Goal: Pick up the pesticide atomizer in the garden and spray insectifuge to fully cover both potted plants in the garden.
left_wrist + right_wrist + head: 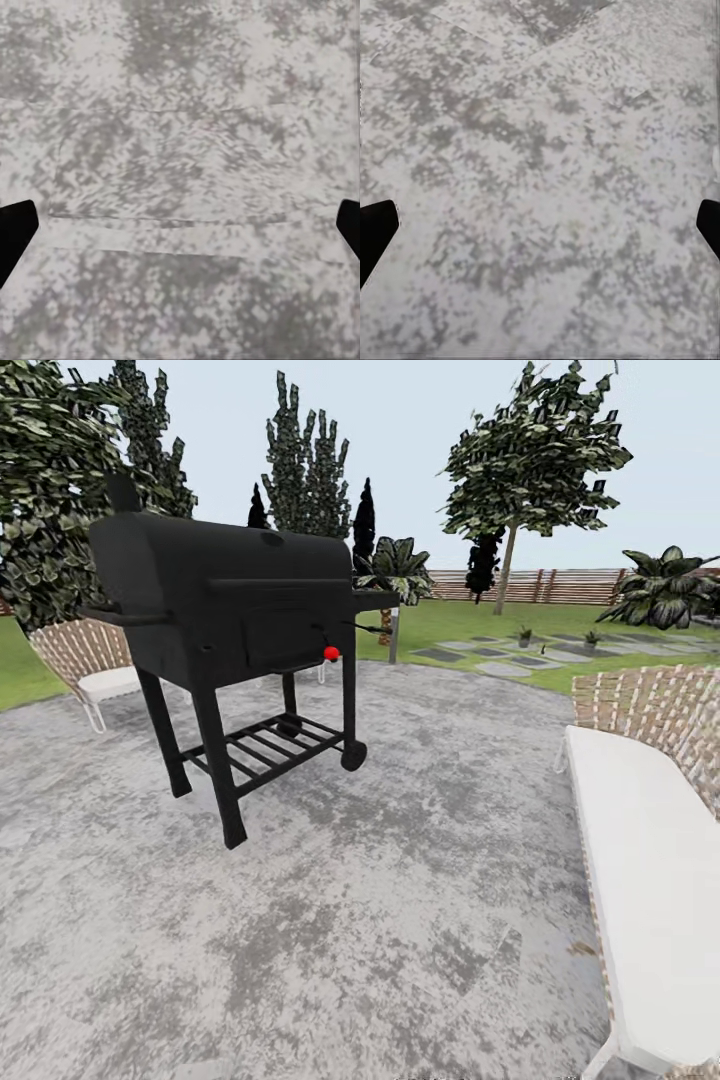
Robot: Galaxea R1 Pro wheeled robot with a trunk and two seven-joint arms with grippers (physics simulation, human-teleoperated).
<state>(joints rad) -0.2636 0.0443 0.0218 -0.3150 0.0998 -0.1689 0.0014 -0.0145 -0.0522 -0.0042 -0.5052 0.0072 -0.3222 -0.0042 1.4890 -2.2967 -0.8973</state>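
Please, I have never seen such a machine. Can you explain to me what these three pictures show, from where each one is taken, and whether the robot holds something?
These are simulator renders from a wheeled robot with two arms. The large picture comes from the camera on its head. It looks over a grey speckled patio with a black barbecue grill, a white bench at the right and a woven chair at the left. Far behind, on the lawn among stepping stones, stand two small potted plants.

The other two pictures come from cameras near each claw, looking down at the patio floor. The dark corners are fingers of the left claw and the right claw. Both are wide open and hold nothing.
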